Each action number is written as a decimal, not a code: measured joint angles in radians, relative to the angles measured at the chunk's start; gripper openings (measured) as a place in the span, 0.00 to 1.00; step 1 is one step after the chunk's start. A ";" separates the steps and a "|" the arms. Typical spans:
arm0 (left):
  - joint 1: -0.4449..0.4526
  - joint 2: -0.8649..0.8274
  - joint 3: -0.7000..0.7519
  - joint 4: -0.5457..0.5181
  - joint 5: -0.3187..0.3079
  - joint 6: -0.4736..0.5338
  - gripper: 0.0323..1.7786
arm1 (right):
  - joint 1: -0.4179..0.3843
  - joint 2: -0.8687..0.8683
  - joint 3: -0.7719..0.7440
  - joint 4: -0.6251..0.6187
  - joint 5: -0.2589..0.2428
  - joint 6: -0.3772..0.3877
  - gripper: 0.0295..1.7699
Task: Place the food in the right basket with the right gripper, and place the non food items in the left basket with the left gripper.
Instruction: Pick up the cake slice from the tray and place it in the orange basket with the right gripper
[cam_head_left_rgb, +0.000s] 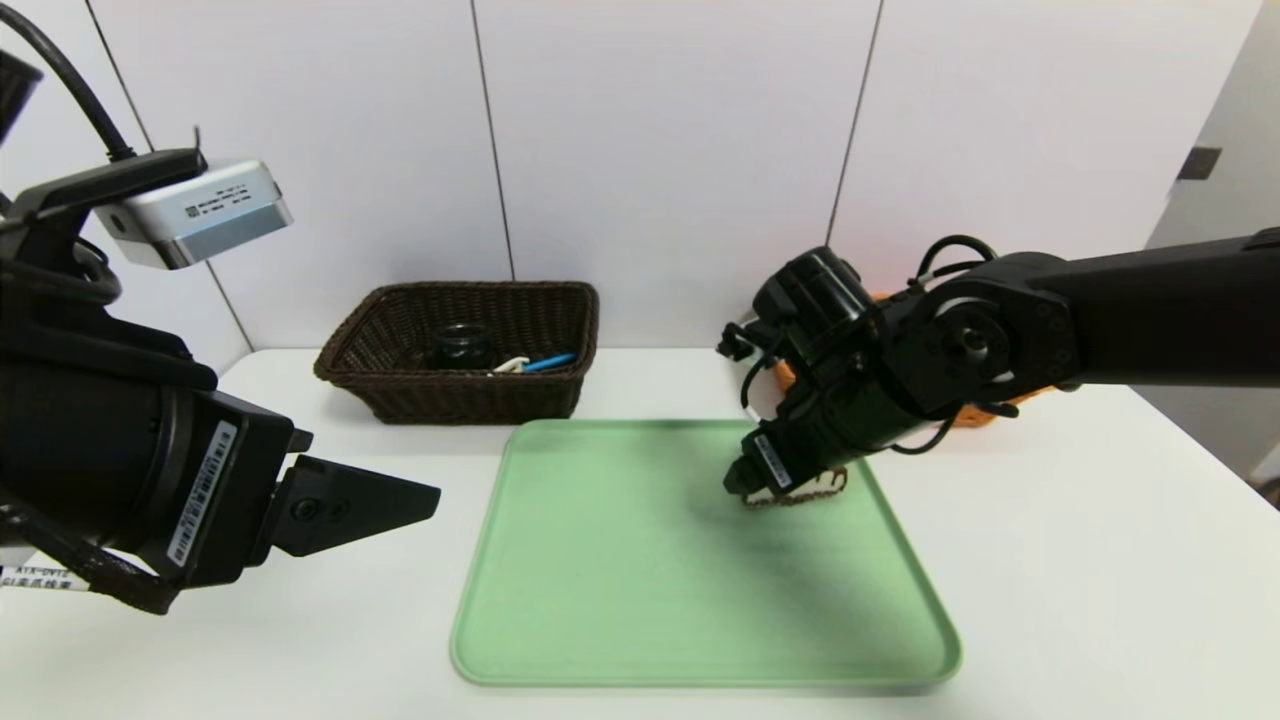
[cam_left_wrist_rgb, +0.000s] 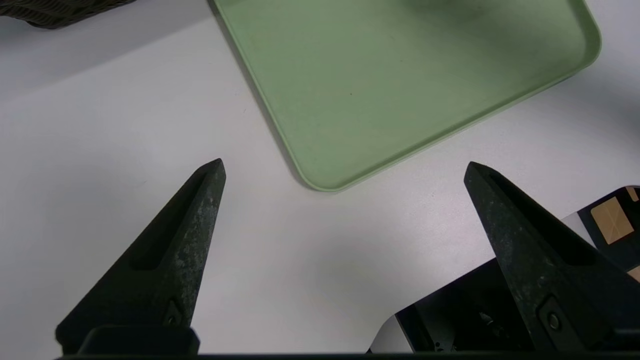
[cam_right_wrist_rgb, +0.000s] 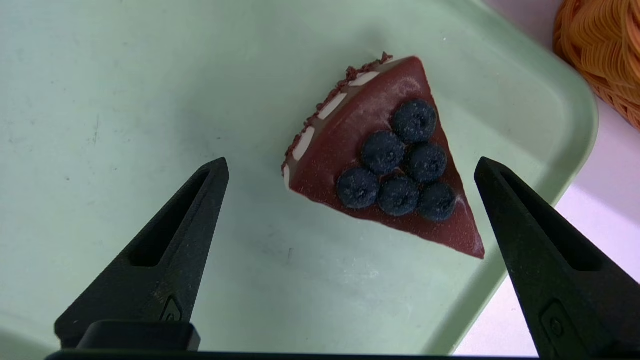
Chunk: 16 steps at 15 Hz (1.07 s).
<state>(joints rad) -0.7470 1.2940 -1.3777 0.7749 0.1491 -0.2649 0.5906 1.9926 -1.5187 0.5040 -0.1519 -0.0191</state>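
Chocolate-brown with a glossy reddish top, the cake wedge (cam_right_wrist_rgb: 385, 170) lies on the green tray (cam_head_left_rgb: 700, 580), near the tray's upper right corner in the head view. Six dark berries (cam_right_wrist_rgb: 397, 195) sit on its top, and pale cream patches show along its curved side. The right gripper (cam_right_wrist_rgb: 352, 165) is above the wedge, right of centre in the head view, its fingers wide apart with nothing clamped; in the right wrist view the wedge shows between the two fingertips. In that head view the gripper's dark body covers much of the cake, leaving the cream side and crumbly lower edge in sight. The left gripper (cam_left_wrist_rgb: 345, 165) hangs at the lower left of the head view, over the white tabletop (cam_head_left_rgb: 1050, 560) beside the tray, its fingers also wide apart and holding nothing. At the upper left of the head view's middle stands the dark brown woven basket (cam_head_left_rgb: 480, 400), just behind the tray's left part. Inside it are a small glass cup (cam_head_left_rgb: 464, 345) with a black holder, the white end of a peeler (cam_head_left_rgb: 511, 366) and a blue handle (cam_head_left_rgb: 549, 362) at the basket's right. Mostly hidden behind the right arm, the light orange woven basket (cam_right_wrist_rgb: 605, 55) stands at the right of the head view, beyond the tray's upper right corner.
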 joint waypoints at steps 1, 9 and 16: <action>0.000 -0.001 0.001 0.000 0.000 0.000 0.95 | -0.005 0.004 0.001 -0.001 0.000 0.000 0.96; 0.000 -0.008 0.014 -0.001 0.000 0.000 0.95 | -0.026 0.032 0.025 -0.003 -0.001 0.000 0.96; 0.000 -0.009 0.017 -0.001 0.000 0.000 0.95 | -0.026 0.047 0.048 -0.055 -0.002 0.000 0.96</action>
<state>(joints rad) -0.7470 1.2849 -1.3609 0.7736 0.1491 -0.2651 0.5643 2.0391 -1.4711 0.4494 -0.1543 -0.0196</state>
